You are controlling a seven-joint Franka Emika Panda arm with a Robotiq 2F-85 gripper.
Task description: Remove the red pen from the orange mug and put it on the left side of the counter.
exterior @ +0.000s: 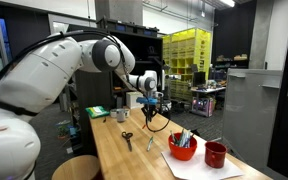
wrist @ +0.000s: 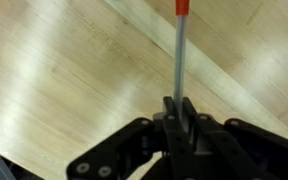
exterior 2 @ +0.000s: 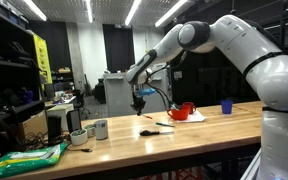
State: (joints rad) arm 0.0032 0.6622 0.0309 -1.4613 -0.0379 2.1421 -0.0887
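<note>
The red pen [wrist: 180, 55] is a slim, stiff, light stick with a smooth grey shaft and a red end. I judge it could swivel or slip under a light pinch, so a hold nearer mid-shaft would suit it best. My gripper [wrist: 180, 108] is clamped on its lower end, carrying it above the bare counter [wrist: 54, 70], well apart from the orange mug [exterior: 182, 148], which stands beside a darker red mug [exterior: 216, 154].

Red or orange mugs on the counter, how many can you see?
2: the wide orange mug, and the narrower dark red mug beside it. More may be hidden.
</note>
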